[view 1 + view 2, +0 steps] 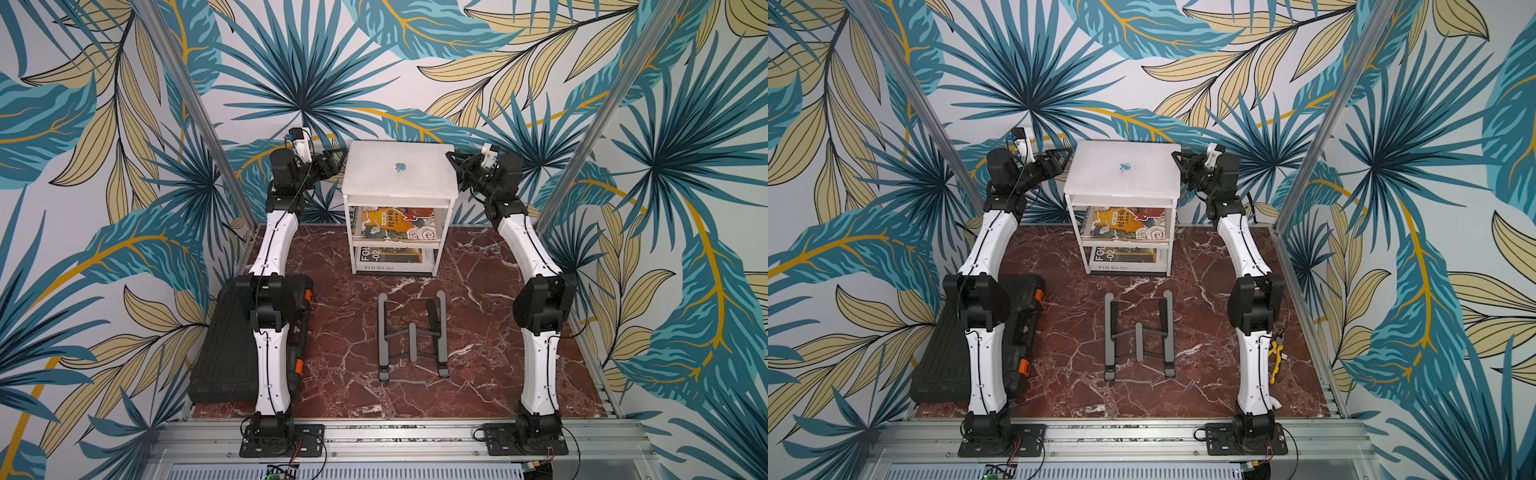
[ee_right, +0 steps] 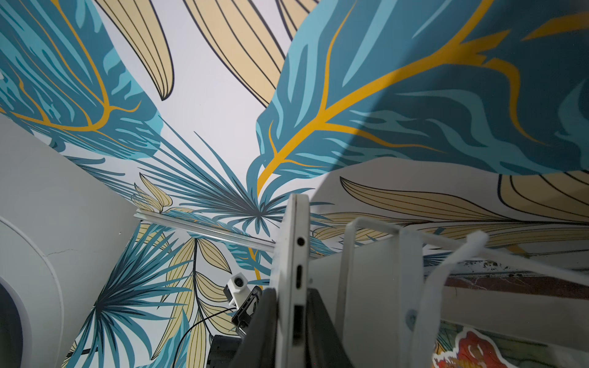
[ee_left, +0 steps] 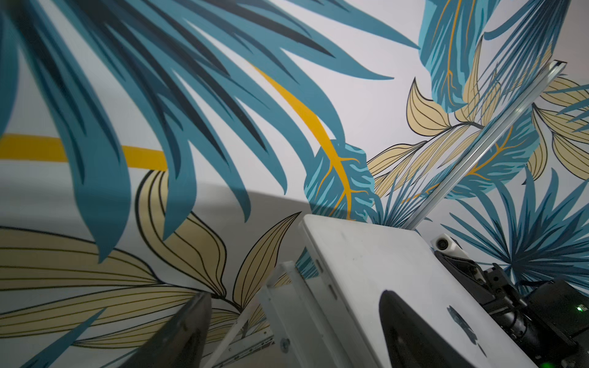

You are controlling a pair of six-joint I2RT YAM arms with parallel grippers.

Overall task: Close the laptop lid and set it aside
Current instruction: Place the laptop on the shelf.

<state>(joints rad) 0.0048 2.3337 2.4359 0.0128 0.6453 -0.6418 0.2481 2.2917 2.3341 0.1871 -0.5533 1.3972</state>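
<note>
Near left is the black ribbed case (image 1: pixel 224 345) and near centre the grey folding stand (image 1: pixel 411 336), with nothing on it. Neither is ours to move.

Further back stands the white shelf (image 1: pixel 399 200) with books inside. The laptop (image 1: pixel 400 166) lies flat on its top at far centre, with the laptop lid (image 1: pixel 1123 178) down and the logo up. We judge closing done and the set-aside in its last step.

The right gripper (image 2: pixel 292 306) is clamped on the laptop's right edge by the ports, one finger on the lid and one under the base. The left gripper (image 1: pixel 338 160) sits at the left edge with its jaws spread wide, holding nothing. The left wrist view shows one finger over the lid, but it's too oblique for us to tell whether it touches.

Handling: it's a stiff metal slab, likely heavy for a single pinch. The shell is smooth, so slippery, and there's glass inside, so no twisting or dropping. We'd hold it at both side edges mid-length, clamping lid and base together, clear of the hinge.
</note>
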